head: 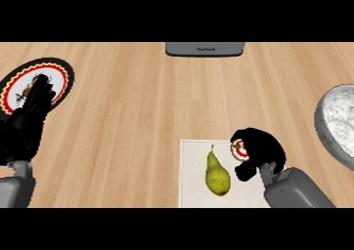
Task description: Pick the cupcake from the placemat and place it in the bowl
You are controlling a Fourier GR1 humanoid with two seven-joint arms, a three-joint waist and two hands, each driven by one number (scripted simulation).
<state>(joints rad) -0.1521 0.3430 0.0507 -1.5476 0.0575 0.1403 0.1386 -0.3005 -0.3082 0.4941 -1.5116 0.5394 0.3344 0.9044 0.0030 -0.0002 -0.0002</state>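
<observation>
Coming in from the bottom right, a grey forearm (299, 190) ends in the black right hand (263, 149). Its fingers are curled round the cupcake (239, 149). Only a small red and white bit of the cupcake peeks out on the hand's left side. The cupcake is at the far right corner of the placemat (196, 195), a pale mat lying on the wooden counter (137, 127). I cannot tell if the cupcake touches the mat or is up off it. A yellow-green pear (216, 173) lies on the mat just beside the hand, with its thin end pointing away from the robot.

On the left side, the left hand (25, 124) is resting with its fingers straight and pointing up, holding nothing. Its fingertips show in front of a round plate (57, 73) with a black rim and red and yellow rings.

At the right edge is the bowl (339, 122), grey and white like marble, well apart from the cupcake. Farthest away, at the top middle, sits a grey thing (205, 49). I cannot tell what it is.
</observation>
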